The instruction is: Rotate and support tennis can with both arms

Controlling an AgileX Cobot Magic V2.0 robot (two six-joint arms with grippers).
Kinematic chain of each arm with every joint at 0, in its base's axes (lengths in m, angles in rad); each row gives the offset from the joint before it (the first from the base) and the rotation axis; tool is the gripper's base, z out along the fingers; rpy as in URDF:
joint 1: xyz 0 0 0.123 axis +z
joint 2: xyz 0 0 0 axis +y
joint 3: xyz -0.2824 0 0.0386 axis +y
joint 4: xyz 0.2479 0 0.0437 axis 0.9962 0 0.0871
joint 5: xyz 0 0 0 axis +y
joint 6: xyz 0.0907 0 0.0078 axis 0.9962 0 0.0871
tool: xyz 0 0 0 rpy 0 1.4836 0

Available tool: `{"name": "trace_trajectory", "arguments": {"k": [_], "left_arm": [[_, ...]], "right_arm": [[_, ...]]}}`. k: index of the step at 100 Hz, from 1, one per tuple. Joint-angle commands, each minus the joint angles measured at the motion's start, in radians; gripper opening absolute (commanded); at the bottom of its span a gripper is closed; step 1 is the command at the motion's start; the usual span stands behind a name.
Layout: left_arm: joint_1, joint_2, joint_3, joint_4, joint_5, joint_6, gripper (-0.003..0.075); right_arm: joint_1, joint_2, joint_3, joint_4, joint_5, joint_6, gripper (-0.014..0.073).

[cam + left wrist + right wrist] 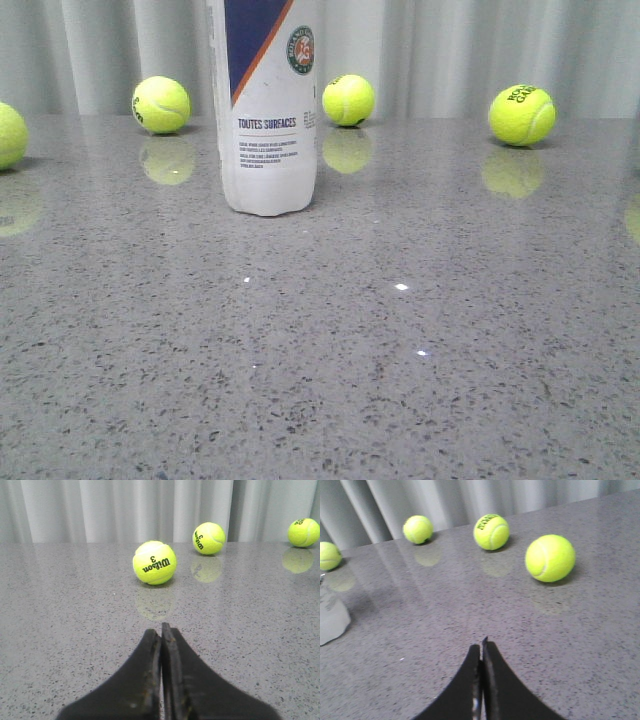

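Your left hand (161, 632) and right hand (481, 647) both have their fingers pressed together on nothing, each hovering low over the speckled grey counter (450, 330) and neither near the tennis can (268, 120), so open both before you approach. The can stands upright on the counter, left of centre in the front view, between two tennis balls behind it. Judge it light, stiff, smooth-walled and tippy: take it gently at mid-height from opposite sides.

Glossy grey speckled tabletop (420, 400), pale pleated curtain (440, 50) behind
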Motion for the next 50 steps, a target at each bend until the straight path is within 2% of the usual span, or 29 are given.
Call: {"name": "trace_trajectory", "arguments": {"k": [1,21,50], "left_arm": [[0.002,-0.038,0.047,-0.008,-0.077,-0.009,-0.0021],[0.002,-0.038,0.047,-0.008,-0.077,-0.009,-0.0021],[0.002,-0.038,0.047,-0.008,-0.077,-0.009,-0.0021]], "right_arm": [[-0.046,0.010,0.005,0.007,-0.132,-0.021,-0.0066],[-0.149,0.003,0.105,0.066,-0.286,-0.236,-0.0064],[-0.166,-0.173,0.306,0.066,-0.464,-0.242,-0.0064]]}}
